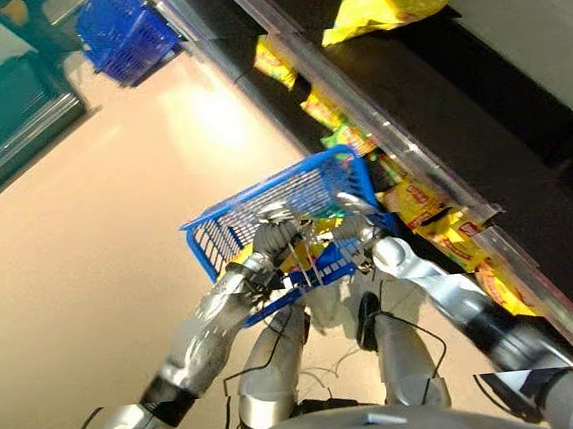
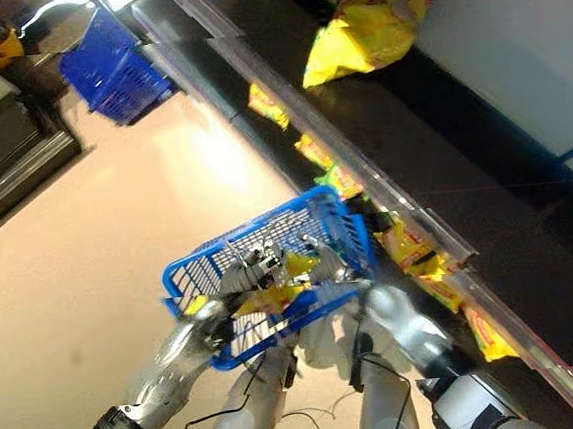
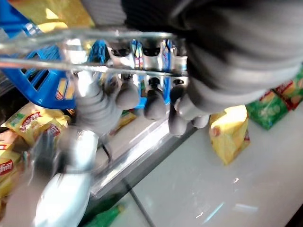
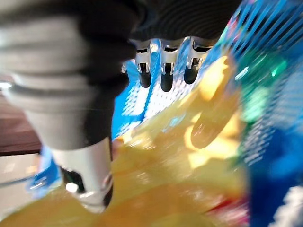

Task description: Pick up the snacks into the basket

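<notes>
Fingers of the left hand point(image 1: 269, 238) curl round the wire handle point(image 3: 94, 66) of the blue plastic basket point(image 1: 266, 208) while the right hand point(image 4: 163, 71), fingers straight, hovers over light, crinkly yellow snack bags point(image 4: 180, 156) inside, best pinched at an edge.

Just shop stuff in the background

Second blue basket point(image 1: 125, 30) on the beige floor point(image 1: 78, 243), dark shelf point(image 1: 477, 97) alongside.

Bright overhead light leaves a glare patch on the pale floor point(image 1: 213, 121) toward eleven o'clock. Both eye views show horizontal tearing bands; the wrist views are motion-blurred, the yellow snack bag point(image 4: 180, 165) smeared.
</notes>
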You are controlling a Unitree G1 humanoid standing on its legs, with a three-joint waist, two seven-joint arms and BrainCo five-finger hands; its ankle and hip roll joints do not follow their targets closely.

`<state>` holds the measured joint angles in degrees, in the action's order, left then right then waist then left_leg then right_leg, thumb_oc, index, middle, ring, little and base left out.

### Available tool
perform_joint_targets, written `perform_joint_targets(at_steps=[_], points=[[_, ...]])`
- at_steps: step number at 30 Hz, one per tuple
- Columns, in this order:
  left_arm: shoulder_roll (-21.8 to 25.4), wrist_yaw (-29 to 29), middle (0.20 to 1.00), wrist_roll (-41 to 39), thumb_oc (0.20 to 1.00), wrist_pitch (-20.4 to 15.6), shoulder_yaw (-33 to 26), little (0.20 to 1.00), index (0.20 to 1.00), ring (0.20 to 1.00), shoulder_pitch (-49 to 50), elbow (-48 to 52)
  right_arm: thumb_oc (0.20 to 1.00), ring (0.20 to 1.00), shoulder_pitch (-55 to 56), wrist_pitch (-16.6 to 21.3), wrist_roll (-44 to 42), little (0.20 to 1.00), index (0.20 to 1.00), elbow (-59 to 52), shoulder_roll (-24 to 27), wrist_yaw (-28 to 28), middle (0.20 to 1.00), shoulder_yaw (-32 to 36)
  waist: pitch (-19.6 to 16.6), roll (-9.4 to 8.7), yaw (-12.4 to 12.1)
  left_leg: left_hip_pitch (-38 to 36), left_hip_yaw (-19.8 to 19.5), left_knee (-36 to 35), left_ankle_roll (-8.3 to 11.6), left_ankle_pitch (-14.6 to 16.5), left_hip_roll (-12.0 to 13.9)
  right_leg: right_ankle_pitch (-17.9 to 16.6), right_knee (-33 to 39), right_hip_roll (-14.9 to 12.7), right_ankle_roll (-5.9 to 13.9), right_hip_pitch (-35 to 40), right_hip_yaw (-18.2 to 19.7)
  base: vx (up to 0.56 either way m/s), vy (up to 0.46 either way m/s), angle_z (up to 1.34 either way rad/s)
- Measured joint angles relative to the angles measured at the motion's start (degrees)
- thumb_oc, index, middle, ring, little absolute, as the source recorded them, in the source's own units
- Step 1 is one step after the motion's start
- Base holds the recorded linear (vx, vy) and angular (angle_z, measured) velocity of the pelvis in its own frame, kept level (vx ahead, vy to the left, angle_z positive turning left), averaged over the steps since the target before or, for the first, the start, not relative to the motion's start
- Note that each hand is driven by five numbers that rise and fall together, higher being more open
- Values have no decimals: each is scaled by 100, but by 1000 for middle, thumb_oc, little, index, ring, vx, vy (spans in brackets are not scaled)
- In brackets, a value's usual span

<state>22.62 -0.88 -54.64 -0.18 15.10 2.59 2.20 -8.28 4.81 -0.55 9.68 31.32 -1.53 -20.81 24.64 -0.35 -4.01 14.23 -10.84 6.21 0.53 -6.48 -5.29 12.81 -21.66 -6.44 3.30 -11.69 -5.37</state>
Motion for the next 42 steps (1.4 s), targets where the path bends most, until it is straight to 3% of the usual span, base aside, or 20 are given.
perform_joint_targets(at_steps=[1, 4, 5, 11, 12, 15, 19, 25, 27, 28, 29, 30, 32, 33, 35, 38, 39, 40, 41, 42], points=[[155, -6, 200, 159, 200, -27, -217, 200, 200, 200, 197, -302, 1000, 1000, 464, 58, -12, 1000, 1000, -167, 143, -115, 1000, 510, -226, -200, 191, -135, 167, -106, -8, 42, 63, -26, 163, 37, 6, 142, 67, 128, 18, -52], [-47, -15, 200, 709, 200, -212, -894, 200, 200, 200, 575, -935, 1000, 1000, 1321, 326, -127, 1000, 1000, -287, 104, -341, 1000, 1197, -661, -518, 163, -497, 597, -347, -30, 136, 225, -263, 598, 148, -23, 354, 446, 111, 20, -90], [-86, -48, 200, 871, 200, -252, -972, 200, 200, 200, 597, -1109, 1000, 1000, 1500, 364, -206, 1000, 1000, -292, 27, -365, 1000, 1294, -700, -560, 293, -614, 688, -388, -27, 171, 266, -328, 728, 163, -18, 422, 506, 114, 3, -97], [-850, -301, 200, 1838, 200, -584, -1653, 200, 200, 200, 475, -3036, 1000, 1000, 1710, 636, -1242, 1000, 1000, 204, -1109, -270, 1000, 2263, -1138, -255, 762, -1173, 1249, -734, -94, 303, 354, -643, 1310, 236, 69, 819, 1011, 73, 19, -61], [-905, -341, 200, 1875, 200, -614, -1653, 200, 200, 200, 437, -3166, 1000, 1000, 1776, 677, -1371, 1000, 1000, 268, -1128, -188, 1000, 2309, -1173, -226, 891, -1217, 1307, -744, -97, 326, 347, -659, 1367, 242, 80, 799, 1081, 72, 28, -69], [-993, -404, 200, 2029, 200, -750, -1701, 200, 200, 200, 365, -3783, 1000, 1000, 1677, 760, -1615, 1000, 1000, 782, -1133, 192, 1000, 2597, -1439, -83, 931, -1374, 1547, -841, -125, 370, 361, -705, 1399, 256, 112, 842, 1343, 38, 14, -43], [-1106, -405, 200, 2032, 200, -865, -1762, 200, 200, 200, 245, -4418, 1000, 1000, 1620, 1025, -1770, 1000, 1000, 1957, -1181, 698, 1000, 3042, -1635, -106, 1091, -1470, 1625, -930, -127, 366, 379, -705, 1381, 289, 113, 847, 1444, 17, 18, -13], [-1150, -408, 200, 2262, 200, -926, -1916, 200, 200, 200, -120, -5528, 1000, 1000, 1689, 1090, -2058, 1000, 1000, 3755, -1451, 1277, 1000, 3252, -1647, -199, 1145, -1565, 1826, -989, -117, 382, 388, -726, 1109, 366, 139, 644, 1428, -14, 4, -24], [-1131, -417, 200, 2453, 200, -982, -1906, 200, 200, 200, -329, -5993, 1000, 1000, 1394, 1071, -2240, 1000, 1000, 4760, -1563, 1445, 1000, 3288, -1572, -155, 1101, -1750, 2187, -1031, -103, 379, 622, -979, 963, 465, 528, 482, 1050, -44, -40, -91], [-1132, -425, 200, 2493, 200, -995, -1905, 200, 200, 200, -338, -6035, 1000, 1000, 1313, 1017, -2327, 1000, 1000, 4973, -1602, 1483, 1000, 3289, -1531, -76, 1043, -1802, 2412, -1064, -87, 372, 761, -1071, 1010, 425, 635, 450, 622, -15, -75, -120], [-1131, -442, 200, 2711, 200, -1078, -1880, 200, 200, 200, -469, -6228, 1000, 1000, 1103, 987, -2452, 1000, 1000, 5504, -1609, 1521, 1000, 3292, -1538, -101, 943, -1878, 2731, -1104, -114, 452, 811, -943, 1003, 90, 415, 388, -563, 37, -106, -119], [-1149, -444, 200, 2836, 200, -1076, -1855, 200, 200, 200, -541, -6376, 1000, 1000, 1075, 930, -2516, 1000, 1000, 5652, -1615, 1567, 1000, 3190, -1546, -131, 947, -1843, 2789, -1107, -86, 466, 777, -928, 949, 35, 438, 364, -638, 78, -146, -99], [-1152, -369, 200, 3134, 200, -1045, -1846, 200, 200, 200, -753, -6852, 1000, 1000, 1048, 800, -2569, 1000, 1000, 6166, -1640, 1449, 1000, 2939, -1566, -175, 994, -1878, 2765, -1076, 3, 511, 759, -914, 911, 13, 441, 389, -217, 88, -92, -52], [-1155, -371, 200, 3141, 200, -1010, -1864, 200, 200, 200, -775, -6884, 1000, 1000, 1083, 603, -2607, 1000, 1000, 6216, -1678, 1397, 1000, 2888, -1590, -179, 1008, -1844, 2683, -1042, 68, 510, 769, -939, 1096, 84, 191, 467, -68, 130, -161, -40], [-1215, -356, 200, 3189, 200, -995, -1851, 200, 200, 200, -744, -6966, 1000, 1000, 1193, 559, -2609, 1000, 1000, 6294, -1668, 1317, 1000, 2876, -1607, -61, 1096, -1847, 2569, -986, 186, 519, 903, -1031, 1251, 263, -80, 559, -47, 148, -216, -20], [-1252, -279, 200, 3352, 200, -1009, -1838, 200, 200, 200, -725, -7100, 1000, 1000, 1265, 327, -2595, 1000, 1000, 6646, -1652, 1045, 1000, 2664, -1748, 37, 1110, -1868, 2483, -562, 421, 692, 1152, -895, 1228, 526, -269, 710, -45, 116, -266, -11], [-1255, -246, 200, 3360, 200, -1013, -1831, 200, 200, 200, -723, -7073, 1000, 1000, 1152, 236, -2578, 1000, 1000, 6677, -1656, 924, 1000, 2630, -1774, 39, 1060, -1748, 2471, -80, 502, 853, 1225, -784, 1048, 607, -391, 709, 12, 62, -278, -19], [-1198, -236, 200, 3351, 200, -1016, -1834, 200, 200, 200, -733, -7044, 1000, 1000, 1112, 191, -2557, 1000, 1000, 6637, -1688, 878, 1000, 2617, -1773, -20, 1052, -1545, 2398, 420, 593, 947, 1305, -637, 845, 610, -383, 631, 2, 68, -341, -25], [-1159, -186, 200, 3301, 200, -1010, -1839, 200, 200, 200, -794, -7003, 1000, 1000, 1031, 157, -2512, 1000, 1000, 6690, -1721, 806, 1000, 2491, -1776, -119, 1005, -1108, 2377, 1312, 633, 870, 1354, -585, 871, 625, -674, 676, 28, 5, -199, -13], [-1188, -172, 200, 3277, 200, -1021, -1836, 200, 200, 200, -798, -6967, 1000, 1000, 1021, 152, -2470, 1000, 1000, 6686, -1708, 795, 1000, 2402, -1794, -160, 979, -1050, 2316, 1566, 652, 824, 1392, -634, 952, 579, -653, 764, 75, -11, -138, -18]])
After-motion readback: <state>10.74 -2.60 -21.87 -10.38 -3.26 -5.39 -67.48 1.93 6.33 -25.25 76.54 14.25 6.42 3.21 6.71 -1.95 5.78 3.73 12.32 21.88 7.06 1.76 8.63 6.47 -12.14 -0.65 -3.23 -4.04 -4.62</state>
